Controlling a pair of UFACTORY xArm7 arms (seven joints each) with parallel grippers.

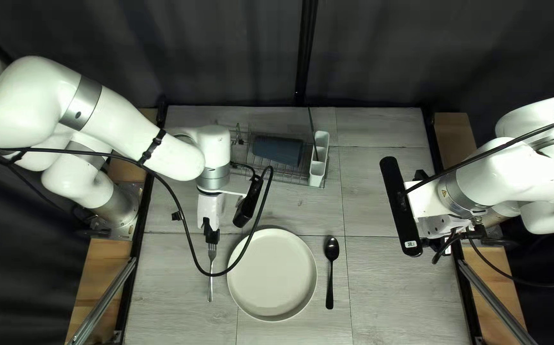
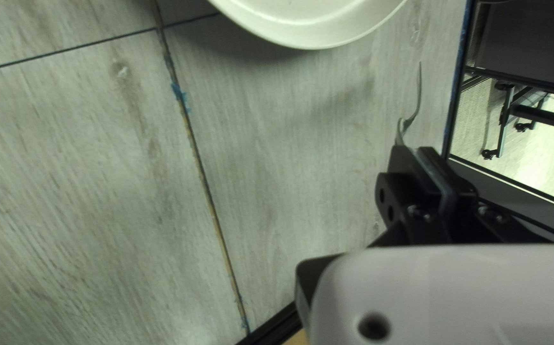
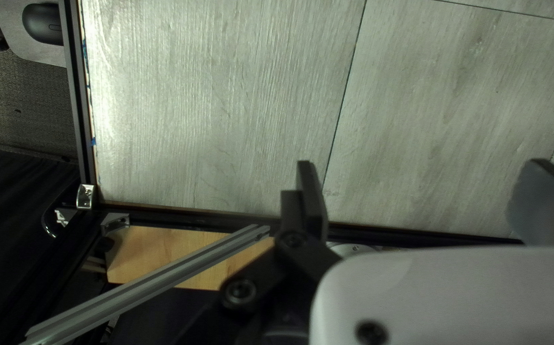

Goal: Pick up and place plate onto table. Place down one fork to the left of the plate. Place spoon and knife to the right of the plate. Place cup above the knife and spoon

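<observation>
- Top left view: my left tool [image 1: 212,237] clenches a silver metal fork [image 1: 212,254], left of the round cream plate [image 1: 273,276].
- Slim black spoon [image 1: 332,248]: right of it.
- My right tool [image 1: 433,217]: released.

From above the near edge of the worktop [image 1: 398,287], we face the curtain [image 1: 226,45], slanting down; from closer, our downward left wrist view shares the plate [image 1: 272,275], our right the metal rail [image 1: 497,303].

Left gripper [image 1: 211,235]: pointing down, fingers clamped close together. Right gripper [image 1: 425,207]: at its own side, fingers spread wide.
</observation>
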